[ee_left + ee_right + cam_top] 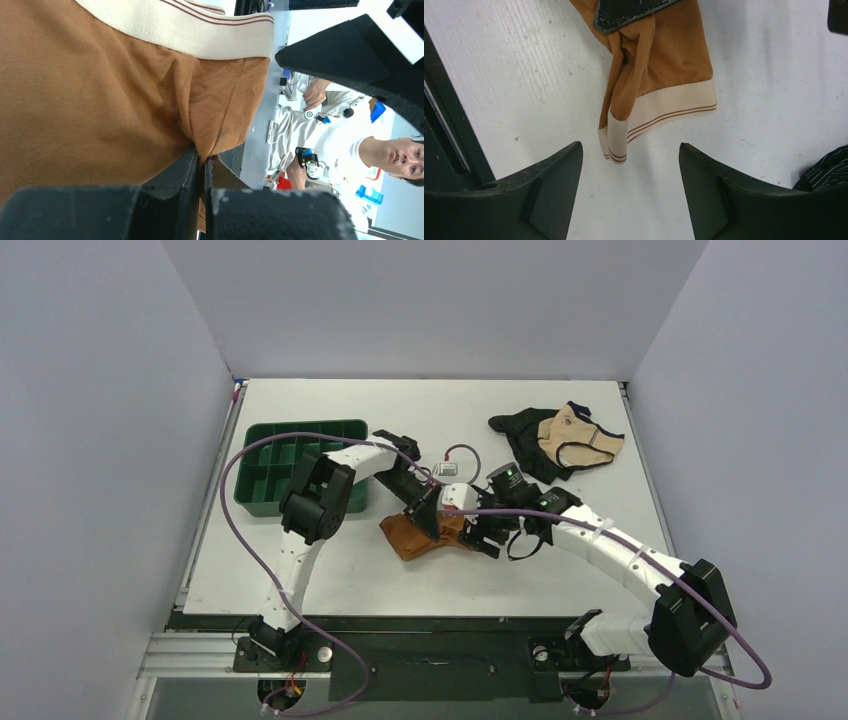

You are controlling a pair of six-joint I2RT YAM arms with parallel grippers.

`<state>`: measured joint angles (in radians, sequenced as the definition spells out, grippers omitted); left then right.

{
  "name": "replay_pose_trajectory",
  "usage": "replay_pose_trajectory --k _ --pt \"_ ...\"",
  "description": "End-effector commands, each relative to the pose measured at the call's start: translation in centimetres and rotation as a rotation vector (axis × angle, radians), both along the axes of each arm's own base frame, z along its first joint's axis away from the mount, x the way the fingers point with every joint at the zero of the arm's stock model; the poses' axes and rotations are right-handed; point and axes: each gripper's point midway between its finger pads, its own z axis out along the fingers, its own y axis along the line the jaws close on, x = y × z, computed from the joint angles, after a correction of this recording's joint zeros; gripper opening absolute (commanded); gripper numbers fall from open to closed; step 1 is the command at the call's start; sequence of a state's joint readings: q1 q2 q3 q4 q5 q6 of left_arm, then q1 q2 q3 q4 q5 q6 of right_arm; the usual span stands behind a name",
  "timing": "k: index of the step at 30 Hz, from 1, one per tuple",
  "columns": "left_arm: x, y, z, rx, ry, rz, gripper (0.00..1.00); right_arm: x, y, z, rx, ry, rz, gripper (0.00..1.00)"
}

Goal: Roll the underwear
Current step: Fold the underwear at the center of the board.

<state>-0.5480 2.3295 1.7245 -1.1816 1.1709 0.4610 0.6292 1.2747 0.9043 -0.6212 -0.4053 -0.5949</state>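
Where the underwear (420,536) lies, top view: mid-table, bunched in a rust-brown heap between the two wrists, near the green tray (262,502), well apart from the black garment (512,428) and beige garment (572,440) at the far right of the table (420,410).
Top view, left hand (425,510): down at the heap's far side; grip not readable from here.
Top view, right hand (482,536): just beside the heap's right edge; jaws hidden under the wrist.
Left wrist view, left hand (204,162): closed, jaws pressed together on a small fold of the underwear (100,100); cloth fans out from the pinch toward the cream waistband (200,30).
Right wrist view, right hand (630,150): open and holding nothing, fingers (549,190) spread wide, the waistband (674,107) just ahead of the gap.
Right wrist view, underwear (664,65): twisted into a loose rope below the left hand's pad, one waistband corner doubled over; whether that end rests on the table, cannot tell.
Step in hand (my reading): no roll formed yet; the cloth wants spreading flat first.
Doing it well: right hand takes the folded waistband corner squarely, both layers, then draws away from the left pinch so the twist opens.
Then: lay it flat and roll from one end with even tension.
Risk: a one-layer grab or a hard pull would drag the fabric out of the left hand's small pinch.
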Motion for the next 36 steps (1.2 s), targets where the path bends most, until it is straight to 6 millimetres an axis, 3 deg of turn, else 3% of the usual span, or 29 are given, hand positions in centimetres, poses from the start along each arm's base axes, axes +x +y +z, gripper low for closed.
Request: replay_pose_trajectory --k 1,16,24,30,36 --pt "0.5 -0.5 1.2 -0.054 -0.007 0.000 0.00 1.7 0.9 -0.3 -0.048 -0.092 0.008 0.66" --pt "0.2 -0.5 1.4 -0.065 0.013 -0.004 0.00 0.3 2.3 -4.7 -0.153 -0.081 0.068 0.66" --pt "0.0 -0.5 1.9 -0.089 0.034 -0.014 0.00 1.6 2.0 -6.2 -0.207 -0.138 0.042 0.59" --pt "-0.2 -0.3 1.9 -0.094 0.045 -0.025 0.00 1.9 2.1 -6.2 -0.208 -0.147 0.042 0.44" --pt "-0.3 -0.1 1.8 -0.083 0.043 -0.035 0.00 1.5 2.1 -5.7 -0.207 -0.133 0.048 0.15"
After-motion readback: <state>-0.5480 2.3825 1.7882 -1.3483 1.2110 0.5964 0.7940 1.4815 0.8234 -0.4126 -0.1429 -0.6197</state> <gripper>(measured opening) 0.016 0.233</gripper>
